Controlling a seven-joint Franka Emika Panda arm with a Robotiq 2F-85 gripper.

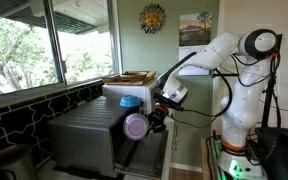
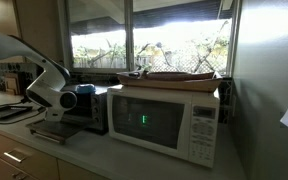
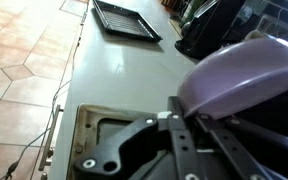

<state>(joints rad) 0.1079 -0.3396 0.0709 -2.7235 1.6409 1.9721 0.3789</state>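
My gripper (image 1: 154, 115) is shut on the rim of a purple bowl (image 1: 136, 126) and holds it in the air beside a grey countertop oven (image 1: 84, 135). In the wrist view the purple bowl (image 3: 239, 75) fills the right side, with my gripper's black fingers (image 3: 199, 135) clamped at its lower edge. In an exterior view the arm (image 2: 44, 85) reaches towards the small oven (image 2: 84, 110), and the bowl is hidden there.
A white microwave (image 2: 164, 120) carries a flat wooden tray (image 2: 179, 75) on top. A blue object (image 1: 130, 102) sits near the gripper. A black baking tray (image 3: 124, 18) lies on the counter (image 3: 124, 70), with a dark appliance (image 3: 209, 30) behind. Windows run along the wall.
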